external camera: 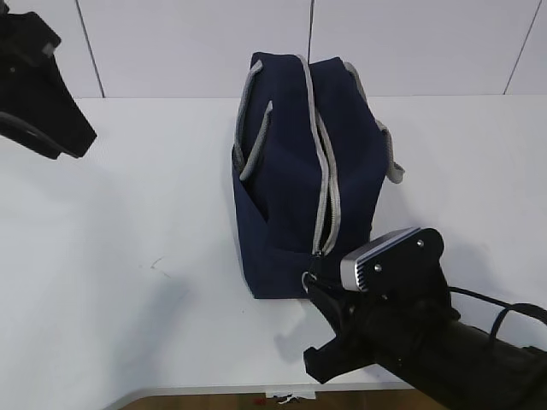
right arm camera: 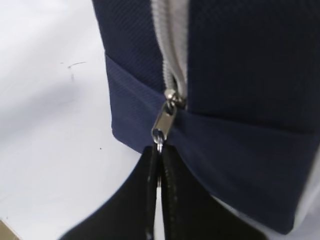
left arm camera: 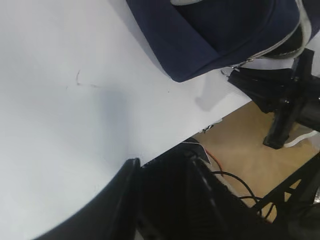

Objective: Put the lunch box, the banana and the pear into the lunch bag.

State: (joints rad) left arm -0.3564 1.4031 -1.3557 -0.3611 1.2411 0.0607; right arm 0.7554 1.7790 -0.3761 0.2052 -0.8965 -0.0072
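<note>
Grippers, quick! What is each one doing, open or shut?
Left gripper: raised off to the side; partly open.
Right gripper: shut on the ring pull of the lunch bag.

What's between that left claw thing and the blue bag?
Only bare white table lies between the left gripper and the lunch bag, as the exterior view shows.

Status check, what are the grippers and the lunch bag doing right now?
Right gripper shut on ring zipper pull at lunch bag near end. Left gripper raised far left, idle. Zipper appears open. Nothing obstructing.
</note>
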